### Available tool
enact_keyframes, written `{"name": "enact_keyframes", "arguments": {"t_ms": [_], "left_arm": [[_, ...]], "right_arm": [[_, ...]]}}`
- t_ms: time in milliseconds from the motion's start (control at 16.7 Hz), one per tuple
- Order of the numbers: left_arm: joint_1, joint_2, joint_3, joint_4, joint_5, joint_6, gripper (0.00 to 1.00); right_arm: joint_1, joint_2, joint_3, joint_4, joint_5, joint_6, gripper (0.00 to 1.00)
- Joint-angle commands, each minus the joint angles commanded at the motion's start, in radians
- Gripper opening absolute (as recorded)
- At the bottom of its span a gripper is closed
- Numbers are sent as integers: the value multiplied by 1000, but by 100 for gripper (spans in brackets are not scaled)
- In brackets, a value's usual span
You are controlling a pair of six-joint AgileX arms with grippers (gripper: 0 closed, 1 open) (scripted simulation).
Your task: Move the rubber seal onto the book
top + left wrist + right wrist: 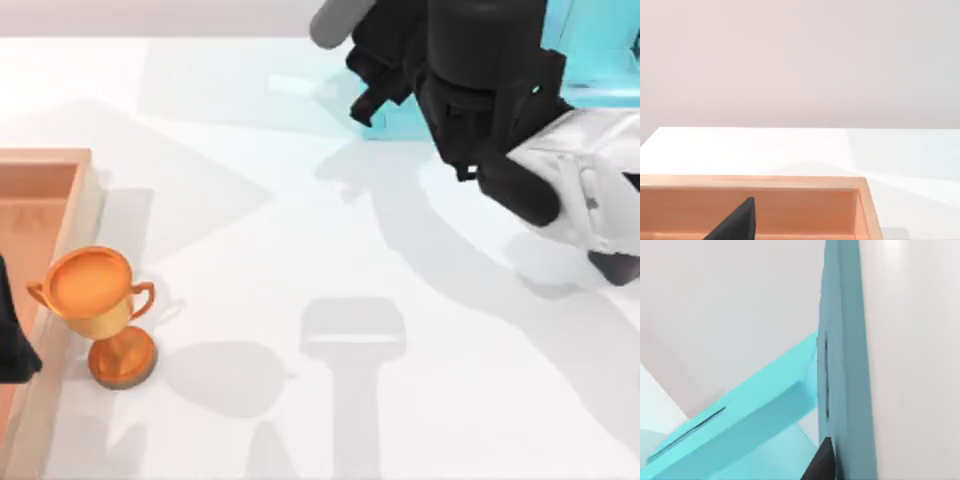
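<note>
The trophy cup (100, 310) stands near the near-left corner of the surface (300, 250), just beside the wooden tray (60, 200) at the left edge. The left gripper (10, 345) is parked over that tray; the state of its jaws cannot be told.

The right gripper (385, 80) is at the far right, raised over the light-blue shelf unit (765, 410) along the far edge, with the shelf's panels close in front of the right wrist view. The state of its jaws cannot be told either.

The rubber seal and the book cannot be located; the right arm (480, 90) covers much of the far-right corner.

The step in hand is judged to be the approach to the seal.

- Keep the gripper clear of the shelf panels while repositioning.
- Confirm the seal's position before descending.
- Close on the seal's flat sides and keep it upright.
- Leave the trophy cup undisturbed.
</note>
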Motion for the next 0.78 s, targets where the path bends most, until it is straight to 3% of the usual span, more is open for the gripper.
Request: {"name": "enact_keyframes", "arguments": {"t_ms": [420, 780], "left_arm": [[0, 0, 0, 0, 0, 0, 100], [0, 0, 0, 0, 0, 0, 100]], "right_arm": [[225, 249, 74, 21, 208, -299, 0], [306, 381, 94, 0, 285, -392, 0]]}}
